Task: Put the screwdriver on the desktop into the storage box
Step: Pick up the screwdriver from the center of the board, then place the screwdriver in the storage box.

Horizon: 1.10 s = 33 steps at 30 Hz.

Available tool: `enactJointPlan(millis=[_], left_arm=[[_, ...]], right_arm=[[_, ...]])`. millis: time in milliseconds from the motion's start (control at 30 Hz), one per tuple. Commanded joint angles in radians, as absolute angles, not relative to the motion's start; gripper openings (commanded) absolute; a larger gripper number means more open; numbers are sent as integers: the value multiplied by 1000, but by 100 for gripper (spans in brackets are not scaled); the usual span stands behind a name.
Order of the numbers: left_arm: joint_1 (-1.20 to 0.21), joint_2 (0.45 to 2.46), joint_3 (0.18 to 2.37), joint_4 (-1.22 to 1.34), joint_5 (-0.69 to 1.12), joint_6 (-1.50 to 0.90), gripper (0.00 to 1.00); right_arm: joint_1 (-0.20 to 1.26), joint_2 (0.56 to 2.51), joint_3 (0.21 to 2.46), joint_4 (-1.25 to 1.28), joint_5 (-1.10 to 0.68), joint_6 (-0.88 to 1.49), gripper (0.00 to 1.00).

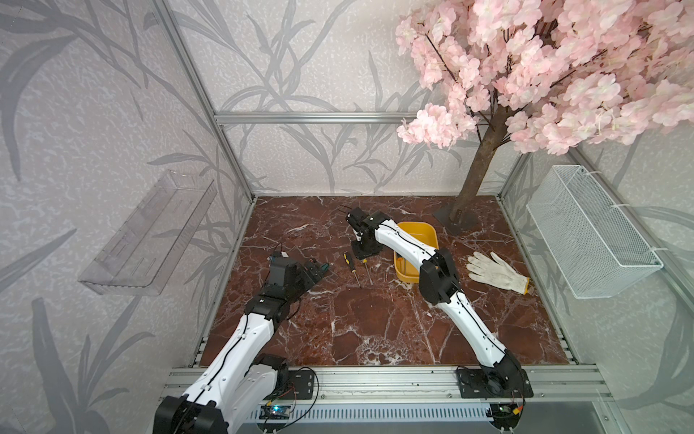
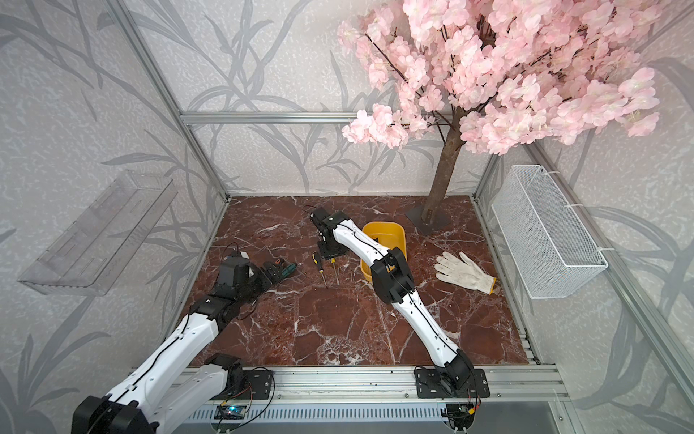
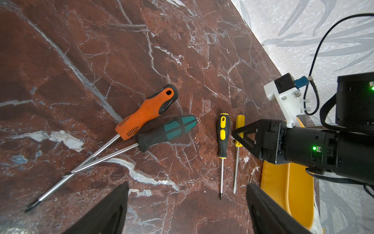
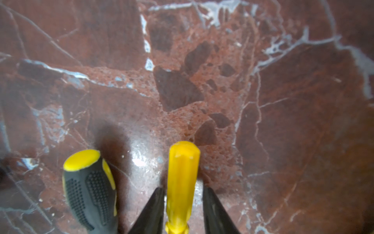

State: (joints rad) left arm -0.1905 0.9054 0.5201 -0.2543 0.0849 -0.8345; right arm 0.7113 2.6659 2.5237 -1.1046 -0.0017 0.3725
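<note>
The storage box (image 1: pixel 415 224) already holds tools, partly hidden by the right arm. Left of it in both top views, the yellow screwdriver (image 4: pixel 182 178) lies on the counter (image 1: pixel 375 319), handle up-frame, tip down-frame. The right tool (image 4: pixel 183 188) straddles its handle, grip unclear; the left tool (image 3: pixel 187 184) gapes.

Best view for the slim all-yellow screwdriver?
Left wrist: the yellow screwdriver shows nearly full length, handle to blade tip, the right gripper crossing its handle. Right wrist: only the handle, close up. Both top views: tiny shaft, handle mostly hidden.
</note>
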Motion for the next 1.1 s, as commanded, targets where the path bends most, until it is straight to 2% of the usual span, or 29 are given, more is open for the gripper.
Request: enactJointPlan(millis=[0,167,467,900,1067], left_arm=[[-185,892,509,-247,95,-838,92],[-184,893,504,-241,105,-842,92],[-184,907,517,-222,136,-814,92],[-194,959,544,-169,223,-831,91],[-224,999,573,-147,246,-834,91]], right_arm=[[705,2679,2529,-1124,-5,376,28],[704,2639,2529,-1125,0,366,22],[703,2542,2517,-1136,9,350,21],[674,2341,2386,-1082,-6,349,21],[630,2237,2272,-1032,-11,357,21]])
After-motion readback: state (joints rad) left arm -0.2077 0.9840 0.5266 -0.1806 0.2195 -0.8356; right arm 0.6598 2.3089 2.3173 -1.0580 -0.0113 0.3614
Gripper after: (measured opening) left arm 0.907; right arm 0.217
